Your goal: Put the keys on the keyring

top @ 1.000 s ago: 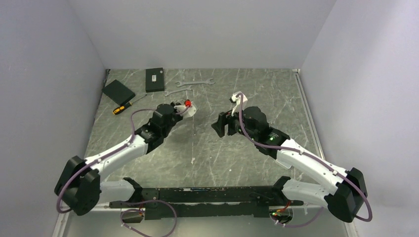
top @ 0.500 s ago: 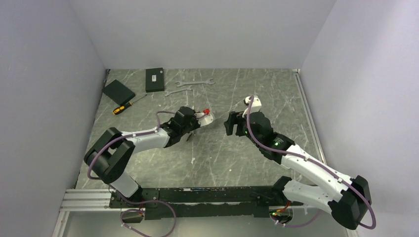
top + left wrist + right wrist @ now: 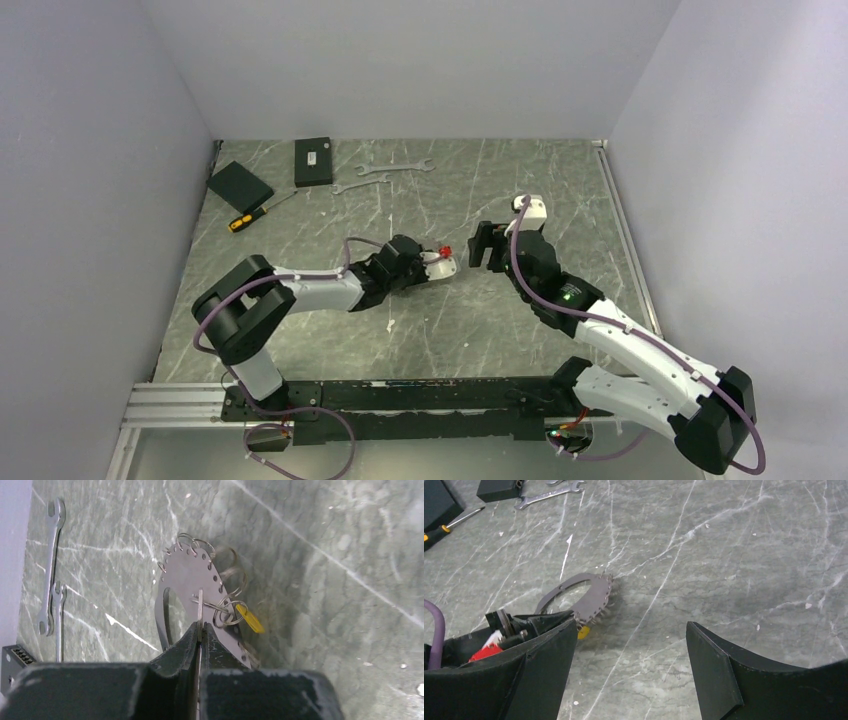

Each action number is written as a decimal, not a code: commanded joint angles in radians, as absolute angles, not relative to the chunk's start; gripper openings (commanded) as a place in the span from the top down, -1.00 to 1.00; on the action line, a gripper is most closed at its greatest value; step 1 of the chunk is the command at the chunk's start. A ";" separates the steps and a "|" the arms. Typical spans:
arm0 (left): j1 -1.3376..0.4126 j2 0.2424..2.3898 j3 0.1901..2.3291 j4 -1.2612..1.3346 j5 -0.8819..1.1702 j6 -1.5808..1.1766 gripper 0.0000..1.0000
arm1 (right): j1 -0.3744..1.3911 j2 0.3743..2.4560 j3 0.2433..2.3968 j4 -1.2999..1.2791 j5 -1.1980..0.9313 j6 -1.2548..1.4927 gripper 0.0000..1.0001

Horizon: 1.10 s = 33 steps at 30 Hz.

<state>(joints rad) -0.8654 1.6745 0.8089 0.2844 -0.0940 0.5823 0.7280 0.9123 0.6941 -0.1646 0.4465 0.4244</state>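
Observation:
The keyring (image 3: 187, 577) is a flat grey metal loop with holes and several small wire rings along its rim. My left gripper (image 3: 200, 626) is shut on its near edge and holds it out over the table. A small brass-yellow key (image 3: 250, 619) hangs from a wire ring on its right side; no other key shows clearly. In the right wrist view the keyring (image 3: 583, 592) and the yellow key (image 3: 583, 633) sit just beyond my left finger. My right gripper (image 3: 631, 625) is open and empty, facing the left gripper (image 3: 440, 267) across a small gap.
Two long silver wrenches (image 3: 385, 175) lie at the back and also show in the left wrist view (image 3: 50, 570). Two black boxes (image 3: 313, 161) (image 3: 240, 184) and a yellow-handled screwdriver (image 3: 250, 215) lie at the back left. Grey walls enclose the marbled table (image 3: 560, 190).
My left arm has swung right and nearer, carrying the keyring toward the table's middle. My right gripper has moved right and a little farther back, still facing it.

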 commanded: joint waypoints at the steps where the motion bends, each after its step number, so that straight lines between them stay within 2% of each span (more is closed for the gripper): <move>1: -0.920 1.672 0.833 0.349 -0.103 0.596 0.83 | 0.726 0.903 0.694 -0.133 0.488 0.434 -0.68; 3: -0.949 1.672 0.812 0.386 -0.114 0.635 0.67 | 0.725 0.907 0.696 -0.132 0.492 0.434 -0.68; 5: -0.977 1.667 0.790 0.411 -0.122 0.682 0.37 | 0.724 0.909 0.702 -0.136 0.504 0.430 -0.68; 7: -1.001 1.658 0.769 0.442 -0.152 0.710 -0.02 | 0.724 0.908 0.708 -0.147 0.523 0.426 -0.71; 8: -1.007 1.650 0.761 0.453 -0.167 0.715 -0.09 | 0.724 0.905 0.710 -0.150 0.533 0.423 -0.71; 17: -1.011 1.429 0.716 0.356 -0.260 0.729 -0.20 | 0.718 0.853 0.689 -0.108 0.587 0.433 -0.77; 18: -1.009 1.396 0.713 0.346 -0.292 0.715 -0.23 | 0.718 0.844 0.677 -0.087 0.582 0.433 -0.78; 22: -0.972 1.256 0.697 0.310 -0.528 0.652 -0.57 | 0.718 0.799 0.640 0.018 0.538 0.419 -0.85; 27: -0.933 1.057 0.676 0.185 -0.641 0.584 -0.86 | 0.718 0.758 0.622 0.130 0.485 0.402 -0.99; 30: -0.931 0.943 0.687 0.185 -0.734 0.438 -0.91 | 0.718 0.781 0.630 0.158 0.468 0.406 -0.99; 33: -0.925 0.886 0.757 0.032 -0.754 0.369 -0.92 | 0.718 0.828 0.635 0.193 0.442 0.390 -1.00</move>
<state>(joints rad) -0.9306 0.9524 0.6815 0.1734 -0.6434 0.5159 0.7208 0.7876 0.6197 0.0837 0.4873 0.4114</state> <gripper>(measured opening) 0.955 0.994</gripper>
